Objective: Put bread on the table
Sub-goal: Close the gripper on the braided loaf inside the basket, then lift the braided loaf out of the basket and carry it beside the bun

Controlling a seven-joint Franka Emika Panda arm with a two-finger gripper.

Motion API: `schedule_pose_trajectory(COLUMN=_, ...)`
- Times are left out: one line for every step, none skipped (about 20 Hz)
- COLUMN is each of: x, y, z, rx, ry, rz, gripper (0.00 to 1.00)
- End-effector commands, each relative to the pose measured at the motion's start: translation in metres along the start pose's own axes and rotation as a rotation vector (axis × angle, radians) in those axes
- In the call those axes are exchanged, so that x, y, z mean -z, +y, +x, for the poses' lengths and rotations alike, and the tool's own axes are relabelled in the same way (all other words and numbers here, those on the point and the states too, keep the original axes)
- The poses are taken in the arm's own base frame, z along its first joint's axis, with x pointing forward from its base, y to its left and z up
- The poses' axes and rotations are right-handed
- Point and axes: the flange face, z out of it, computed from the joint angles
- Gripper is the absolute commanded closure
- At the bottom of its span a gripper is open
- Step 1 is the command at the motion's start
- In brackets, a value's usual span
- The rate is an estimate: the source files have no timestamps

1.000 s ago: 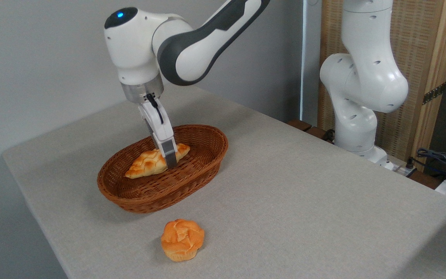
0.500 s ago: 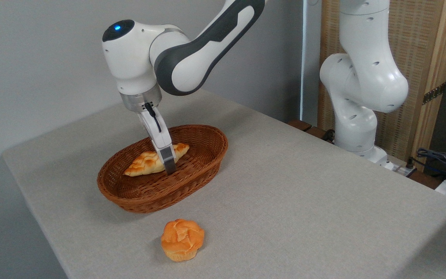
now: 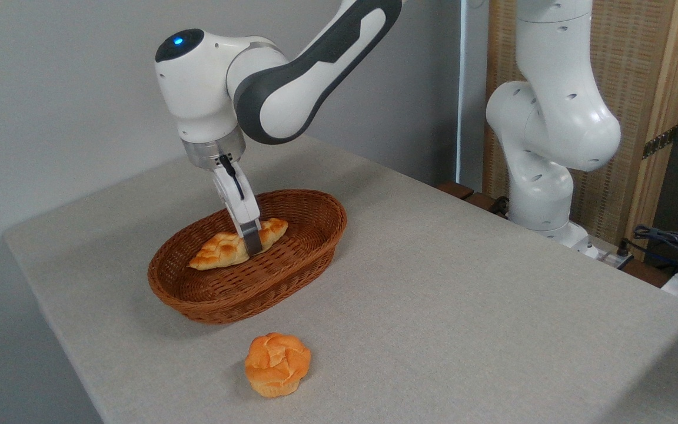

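One braided bread (image 3: 230,248) lay inside one wicker basket (image 3: 309,250) on one table (image 3: 462,294). One gripper (image 3: 252,247) was clamped across the loaf's middle; far finger hidden. One round bun (image 3: 277,364) sat on the tabletop, apart, in front.

No words, labels, brand marks, numbers or signs can be read on anything in view.
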Motion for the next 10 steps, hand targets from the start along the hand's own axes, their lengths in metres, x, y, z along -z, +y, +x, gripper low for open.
schedule_pose_trajectory(x=-0.001, y=-0.009, z=-0.002, rx=0.004, ry=0.012, rz=0.002, gripper=0.76)
schedule_pose_trajectory(x=0.004, y=-0.01, z=0.0, rx=0.008, ry=0.019, rz=0.007, gripper=0.75)
schedule_pose_trajectory(x=0.013, y=-0.012, z=0.003, rx=0.011, ry=0.029, rz=0.013, gripper=0.75)
schedule_pose_trajectory(x=0.021, y=-0.012, z=0.005, rx=0.009, ry=0.026, rz=0.009, gripper=0.76)
schedule_pose_trajectory(x=0.03, y=-0.014, z=0.007, rx=0.007, ry=0.023, rz=0.004, gripper=0.76)
schedule_pose_trajectory(x=0.043, y=-0.02, z=0.004, rx=0.015, ry=0.02, rz=-0.001, gripper=0.76)
schedule_pose_trajectory(x=0.055, y=-0.03, z=-0.002, rx=0.033, ry=0.016, rz=-0.005, gripper=0.76)
schedule_pose_trajectory(x=0.068, y=-0.034, z=-0.004, rx=0.035, ry=0.014, rz=-0.009, gripper=0.76)
schedule_pose_trajectory(x=0.082, y=-0.039, z=-0.008, rx=0.037, ry=0.01, rz=-0.016, gripper=0.76)
schedule_pose_trajectory(x=0.096, y=-0.047, z=-0.017, rx=0.039, ry=0.004, rz=-0.029, gripper=0.76)
